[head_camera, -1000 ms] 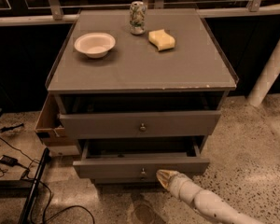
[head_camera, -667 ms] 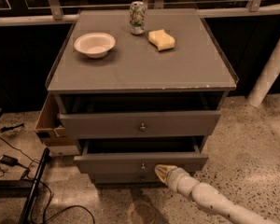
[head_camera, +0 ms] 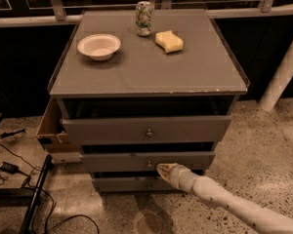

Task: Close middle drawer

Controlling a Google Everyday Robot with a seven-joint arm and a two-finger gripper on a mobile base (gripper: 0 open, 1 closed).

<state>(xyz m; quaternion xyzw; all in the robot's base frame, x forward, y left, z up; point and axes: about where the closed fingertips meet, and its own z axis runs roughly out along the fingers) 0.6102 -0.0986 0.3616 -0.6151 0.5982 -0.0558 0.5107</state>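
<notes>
Cabinet (head_camera: 151,69), grey, three drawers. Middle drawer (head_camera: 112,162): second down, drawn a little out, below the further-out top drawer (head_camera: 107,129). Gripper (head_camera: 162,168): low, right of centre, fingers pressed together into one tip, at that drawer's front just right of its knob (head_camera: 149,164). On top: bowl (head_camera: 99,46), can (head_camera: 143,18), sponge (head_camera: 169,41)

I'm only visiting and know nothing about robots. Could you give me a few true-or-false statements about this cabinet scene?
1. A white bowl sits on the cabinet top. True.
2. The end effector hovers over the bowl. False: it is low down, at the middle drawer's front, just right of its knob.
3. The sponge lies in the bowl. False: it lies on the cabinet top, apart from the bowl.
4. A can stands near the top's back edge. True.
</notes>
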